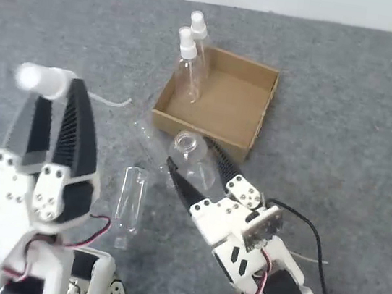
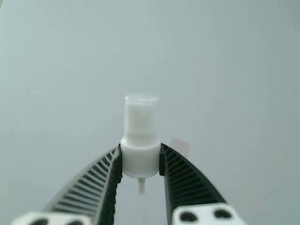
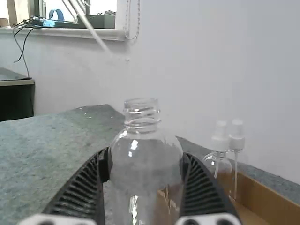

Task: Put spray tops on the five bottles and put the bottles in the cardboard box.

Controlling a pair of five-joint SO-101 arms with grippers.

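Now, your left pincer [image 2: 139, 155] is clamped on a top [image 2: 140, 122] by its white collar, with the nozzle pointing away from the wrist. It is raised well above the grey surface [image 1: 348, 103]. Your right pincer [image 3: 143, 163] grips an open bottle [image 3: 140, 117] around its shoulder, upright with the neck bare, just outside the front wall of the box [image 1: 198, 131]. Inside the box, two topped bottles [image 1: 190, 73] stand together in the far left corner as the high view shows it, against the wall. A spare bottle [image 1: 130, 198] lies uncapped on its side on the surface between your two arms, apart from the box and both pincers.
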